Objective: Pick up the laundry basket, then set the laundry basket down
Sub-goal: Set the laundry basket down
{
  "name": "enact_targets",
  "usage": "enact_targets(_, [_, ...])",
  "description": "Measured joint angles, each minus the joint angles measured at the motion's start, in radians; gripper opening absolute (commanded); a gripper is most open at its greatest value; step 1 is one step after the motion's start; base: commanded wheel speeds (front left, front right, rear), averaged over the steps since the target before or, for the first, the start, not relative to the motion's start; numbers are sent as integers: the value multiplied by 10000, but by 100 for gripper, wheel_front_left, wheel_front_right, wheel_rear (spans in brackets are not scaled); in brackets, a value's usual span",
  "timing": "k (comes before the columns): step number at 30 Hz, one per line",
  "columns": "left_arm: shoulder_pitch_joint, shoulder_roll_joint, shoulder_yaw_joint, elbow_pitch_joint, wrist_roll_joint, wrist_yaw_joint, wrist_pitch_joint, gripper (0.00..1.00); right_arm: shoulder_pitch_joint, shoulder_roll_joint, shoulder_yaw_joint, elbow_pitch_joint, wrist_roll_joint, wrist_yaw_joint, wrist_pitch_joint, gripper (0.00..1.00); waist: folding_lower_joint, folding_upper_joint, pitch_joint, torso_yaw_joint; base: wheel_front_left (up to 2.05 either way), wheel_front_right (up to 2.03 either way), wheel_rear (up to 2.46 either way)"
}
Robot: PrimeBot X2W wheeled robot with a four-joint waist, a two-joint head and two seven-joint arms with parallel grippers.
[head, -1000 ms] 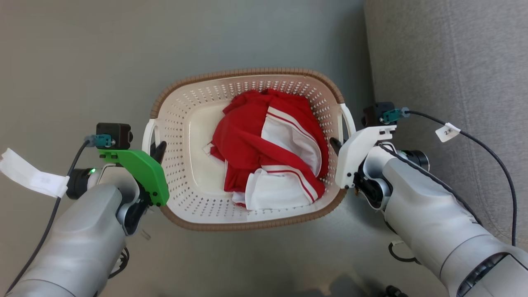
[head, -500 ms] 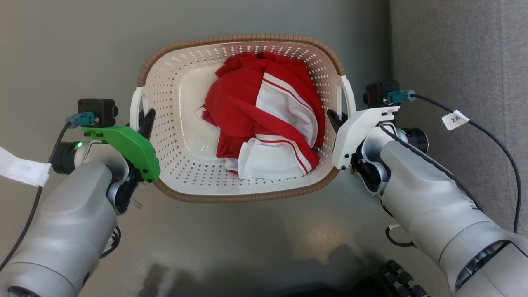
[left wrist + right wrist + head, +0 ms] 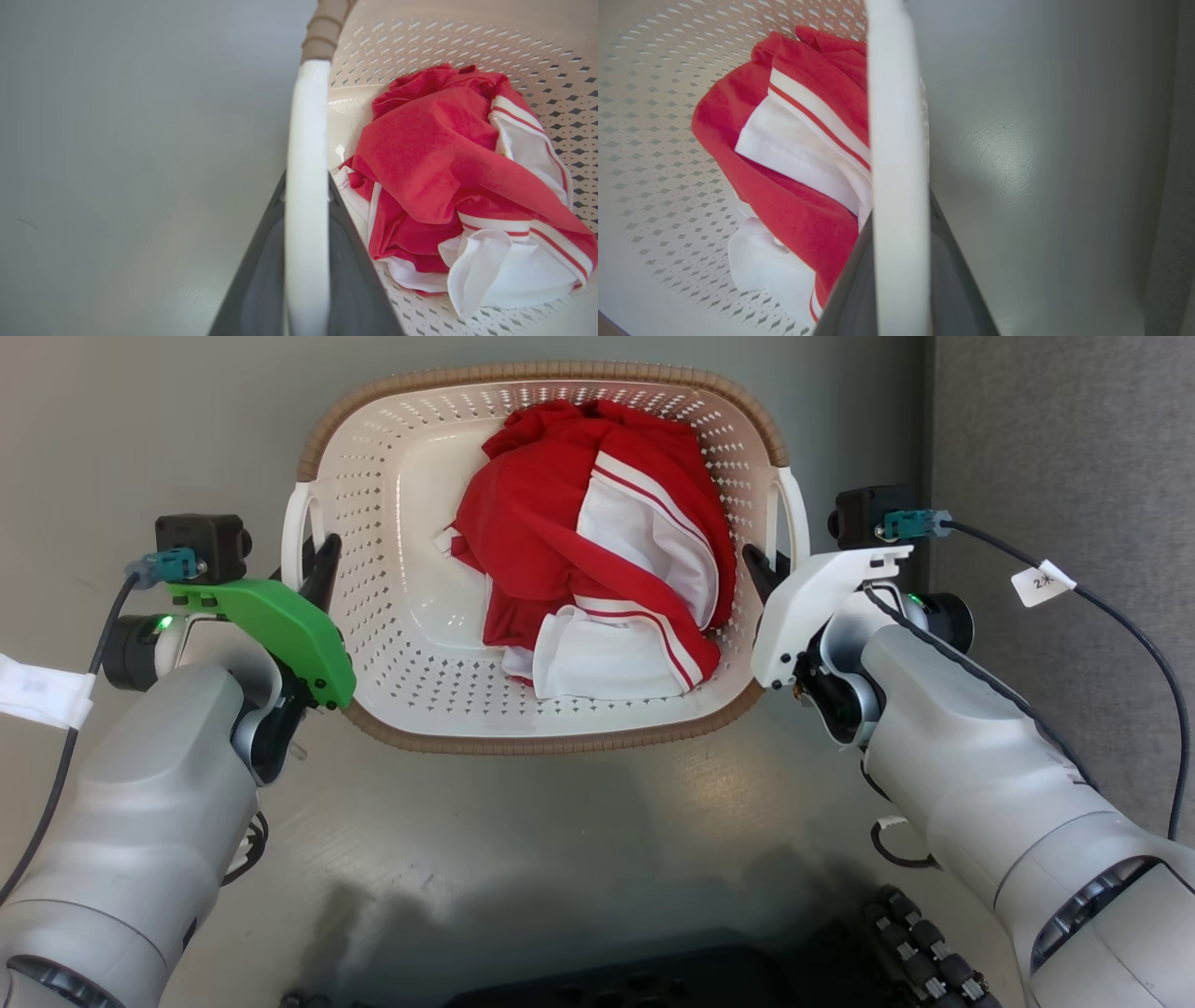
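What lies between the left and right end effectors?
Head view: the laundry basket, holding a red-and-white garment, spans the gap between left end effector and right end effector.

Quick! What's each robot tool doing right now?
Left tool: closed on the laundry basket's left handle.
Right tool: closed on its right handle.

One laundry basket [image 3: 373, 457], one clothing bundle [image 3: 560, 551], the rest in pairs.
Two white basket handles, left handle [image 3: 290, 523] and right handle [image 3: 800, 513]; two grippers, left gripper [image 3: 322, 560] and right gripper [image 3: 761, 569]; two wrist cameras [image 3: 201, 537] [image 3: 864, 513]; two cables [image 3: 105, 630] [image 3: 1134, 639]; two white cable tags [image 3: 37, 691] [image 3: 1044, 584]. Garments within the bundle cannot be counted.
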Motion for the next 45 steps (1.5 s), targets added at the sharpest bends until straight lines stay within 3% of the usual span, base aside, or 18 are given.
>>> enact_targets(25, [-303, -104, -198, 109, 2, -2, -207, 2, -360, 0, 330, 374, 290, -29, -251, 0, -1, 0, 845, 139, 0, 0, 0])
enact_targets(26, [-304, -105, -198, 115, 2, -2, -207, 26, -360, 0, 330, 391, 336, -33, -234, 4, -1, 0, 846, 139, 0, 0, 0])
enact_targets(27, [-306, -100, -201, 125, 2, -35, -209, 87, -360, -6, 332, 407, 357, -98, -184, 31, -1, 0, 846, 139, 0, 0, 0])
enact_targets(28, [-308, -100, -203, 130, 2, -48, -268, 100, -359, -29, 337, 430, 389, -102, -148, 85, -1, 0, 846, 139, 0, 0, 0])
enact_targets(29, [-312, -82, -203, 144, 2, -50, -282, 100, -349, -79, 347, 464, 412, -104, -148, 100, -1, 0, 847, 139, 0, 0, 0])
enact_targets(45, [-287, -65, -387, 192, -27, -61, -293, 100, -332, -217, 593, 430, 639, -186, -313, 100, -1, 0, 434, 130, 0, 0, 0])
